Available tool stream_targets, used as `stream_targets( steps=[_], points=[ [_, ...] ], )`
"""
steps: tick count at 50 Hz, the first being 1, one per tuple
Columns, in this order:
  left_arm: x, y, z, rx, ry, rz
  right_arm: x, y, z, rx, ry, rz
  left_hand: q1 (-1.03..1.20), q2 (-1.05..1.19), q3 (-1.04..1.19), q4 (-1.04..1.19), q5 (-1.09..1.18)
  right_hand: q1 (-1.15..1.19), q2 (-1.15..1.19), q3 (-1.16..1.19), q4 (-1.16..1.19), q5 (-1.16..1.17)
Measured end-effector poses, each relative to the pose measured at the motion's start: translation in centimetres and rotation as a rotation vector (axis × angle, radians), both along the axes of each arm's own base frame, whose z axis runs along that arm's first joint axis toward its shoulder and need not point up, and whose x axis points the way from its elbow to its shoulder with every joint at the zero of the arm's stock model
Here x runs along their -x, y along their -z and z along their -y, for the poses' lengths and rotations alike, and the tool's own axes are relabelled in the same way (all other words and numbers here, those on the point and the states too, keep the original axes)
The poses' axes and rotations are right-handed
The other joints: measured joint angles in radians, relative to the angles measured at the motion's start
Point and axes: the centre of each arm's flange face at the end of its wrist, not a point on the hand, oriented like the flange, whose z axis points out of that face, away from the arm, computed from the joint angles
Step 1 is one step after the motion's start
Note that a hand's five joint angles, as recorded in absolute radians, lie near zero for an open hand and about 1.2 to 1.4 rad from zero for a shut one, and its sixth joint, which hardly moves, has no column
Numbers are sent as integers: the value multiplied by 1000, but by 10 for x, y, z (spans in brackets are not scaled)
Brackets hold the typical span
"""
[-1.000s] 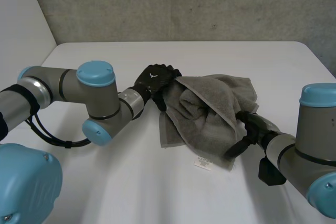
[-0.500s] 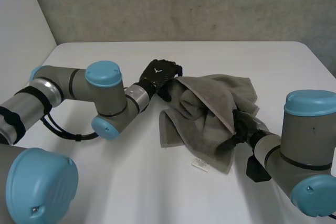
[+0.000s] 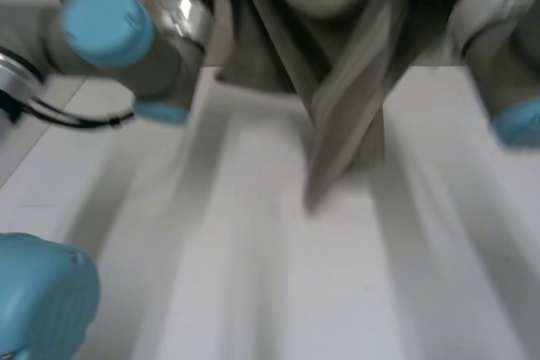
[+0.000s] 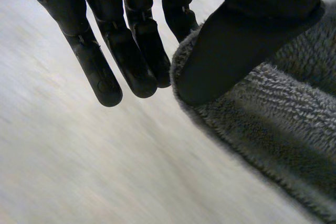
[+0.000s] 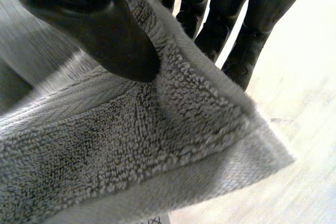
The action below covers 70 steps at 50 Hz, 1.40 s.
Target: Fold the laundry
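Above the table (image 3: 253, 292), left hand (image 4: 252, 35) and right hand (image 5: 94, 19) pinch a drooping grey towel (image 3: 346, 124).

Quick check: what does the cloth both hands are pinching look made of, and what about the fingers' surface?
The towel looks like grey terry cloth, possibly cotton: fuzzy looped pile, with a flatter woven band along its edge. The left hand and right hand look matte black, perhaps rubber or plastic: smooth, dull sheen, no weave.

towel (image 3: 342, 99) | grey terry, hemmed edge | raised above worktop (image 3: 253, 284) | hanging in bunched vertical folds, lower end dangling
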Motion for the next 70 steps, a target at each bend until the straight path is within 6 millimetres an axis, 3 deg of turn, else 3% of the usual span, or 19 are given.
stream_targets(
  steps=[2, 6, 8, 10, 13, 21, 25, 27, 31, 33, 37, 39, 40, 41, 45, 50, 58, 64, 70],
  points=[
    [-17, -50, -8, 94, -51, -81, 1, -46, -3, 171, 43, -47, 0, 1, 0, 2, 4, 0, 0, 0, 0, 0],
    [-44, -109, -26, 188, -93, -154, 3, -91, -15, 332, 90, -91, 0, 1, 1, 2, 4, 0, 0, 0, 0, 0],
    [-53, -123, -34, 193, -102, -157, 3, -98, -19, 348, 96, -116, 0, 1, 1, 2, 4, 0, 0, 2, 0, 0],
    [-57, -123, -36, 165, -107, -138, 2, -94, -21, 328, 92, -140, 0, 1, 1, 2, 4, 0, 0, 5, 0, 0],
    [-62, -101, -33, 47, -121, -65, -1, -72, -21, 240, 71, -201, 0, 1, 1, 3, 4, 0, 0, 6, 0, 0],
    [-84, 20, -37, -400, -166, 192, -7, 50, -25, -155, -49, -418, 4, 2, 2, 3, 4, 0, 0, 6, 0, 0],
    [-102, 85, -60, -611, -188, 324, -2, 130, -44, -373, -131, -561, 4, 2, 2, 3, 4, 0, 0, 6, 0, 4],
    [-112, 113, -75, -698, -199, 393, 1, 157, -56, -448, -162, -619, 4, 2, 2, 3, 4, 0, 0, 6, 0, 4],
    [-133, 157, -102, -805, -233, 552, 10, 191, -74, -543, -202, -697, 4, 2, 2, 3, 5, 0, 0, 6, 0, 4],
    [-141, 169, -112, -830, -244, 614, 15, 198, -82, -567, -214, -719, 4, 2, 2, 3, 5, 0, 0, 7, 0, 4],
    [-151, 176, -125, -835, -258, 679, 20, 197, -90, -568, -216, -727, -20, -49, -48, -37, -16, 0, 0, 7, 0, 4],
    [-153, 172, -127, -820, -265, 682, 22, 193, -93, -553, -212, -722, -198, -241, -212, -215, -185, 0, 0, 7, 0, 4],
    [-154, 167, -128, -803, -270, 676, 23, 189, -95, -541, -208, -716, -433, -487, -460, -465, -441, 0, 0, 7, 0, 10],
    [-154, 162, -129, -788, -274, 669, 23, 185, -96, -529, -205, -711, -558, -583, -581, -569, -558, 0, 0, 7, 0, 13],
    [-155, 144, -127, -727, -292, 629, 27, 178, -100, -502, -190, -695, -818, -849, -848, -843, -828, 0, 0, 7, 0, 17],
    [-159, 136, -124, -689, -315, 595, 37, 179, -101, -504, -160, -682, -893, -923, -923, -922, -908, 0, 0, 7, 0, 17],
    [-176, 146, -115, -692, -369, 573, 61, 185, -92, -529, -80, -658, -914, -946, -944, -944, -930, 0, 0, 7, 2, 17],
    [-186, 154, -111, -713, -376, 572, 85, 188, -74, -555, 8, -631, -918, -946, -944, -945, -930, 0, 0, 7, 2, 17],
    [-184, 162, -109, -722, -264, 589, 105, 189, -55, -553, 89, -603, -918, -946, -944, -945, -930, 0, 0, 7, 2, 17]
  ],
)
